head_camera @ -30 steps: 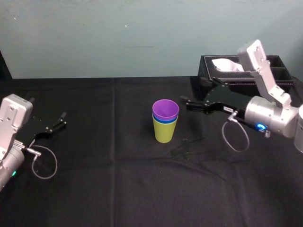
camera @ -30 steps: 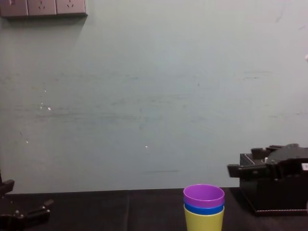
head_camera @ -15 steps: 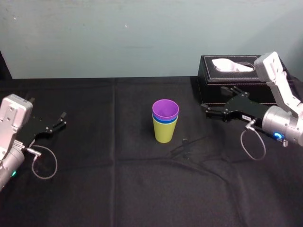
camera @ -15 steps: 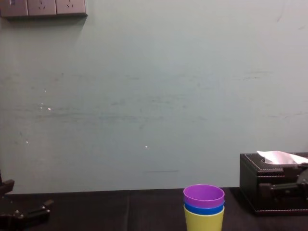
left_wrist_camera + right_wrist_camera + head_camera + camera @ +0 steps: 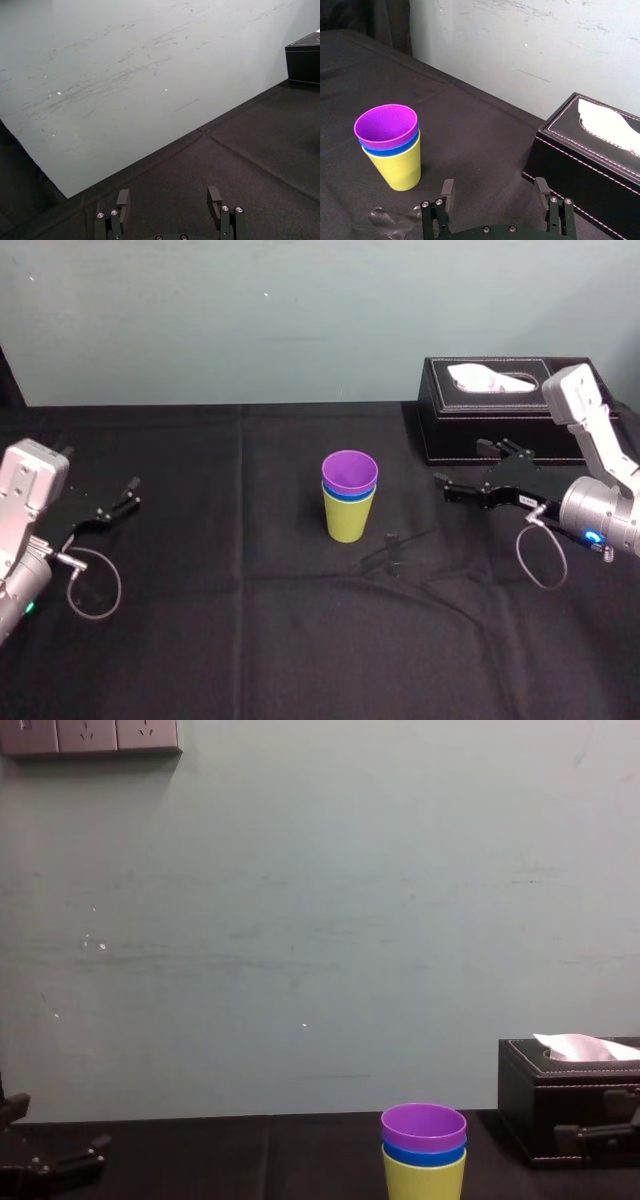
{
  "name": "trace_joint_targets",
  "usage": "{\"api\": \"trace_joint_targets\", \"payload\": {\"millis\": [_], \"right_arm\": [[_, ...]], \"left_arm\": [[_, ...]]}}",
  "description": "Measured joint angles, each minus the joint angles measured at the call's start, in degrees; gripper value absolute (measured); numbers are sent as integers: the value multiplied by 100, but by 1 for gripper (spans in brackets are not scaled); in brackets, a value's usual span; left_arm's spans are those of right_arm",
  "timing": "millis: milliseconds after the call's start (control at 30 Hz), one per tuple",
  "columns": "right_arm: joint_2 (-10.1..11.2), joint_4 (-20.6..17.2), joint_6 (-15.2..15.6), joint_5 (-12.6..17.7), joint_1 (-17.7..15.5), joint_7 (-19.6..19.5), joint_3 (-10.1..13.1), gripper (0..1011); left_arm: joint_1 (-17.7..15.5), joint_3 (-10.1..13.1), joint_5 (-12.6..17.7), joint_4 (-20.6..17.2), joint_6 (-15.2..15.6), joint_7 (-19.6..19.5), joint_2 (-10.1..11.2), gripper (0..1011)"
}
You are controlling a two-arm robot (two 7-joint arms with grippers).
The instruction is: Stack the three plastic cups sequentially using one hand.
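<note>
Your right hand is spread wide and holds nothing, near the black tissue box. The purple cup sits in the blue cup, inside the yellow-green cup, mid worktop. Your left hand rests spread, far left.

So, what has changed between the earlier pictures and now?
The black two-finger right gripper has drawn back from the cups towards the robot's right and lower, open and empty, before the black tissue box. Nothing was grasped or released. The purple plastic cup, blue plastic cup and yellow-green plastic cup stayed stacked; the left gripper stayed parked on the left.
</note>
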Motion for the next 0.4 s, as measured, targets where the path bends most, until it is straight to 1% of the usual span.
{"api": "trace_joint_targets", "payload": {"millis": [400], "right_arm": [[9, -40, -9, 2, 3, 1, -10, 1004]], "left_arm": [[0, 0, 0, 0, 0, 0, 0, 1011]]}}
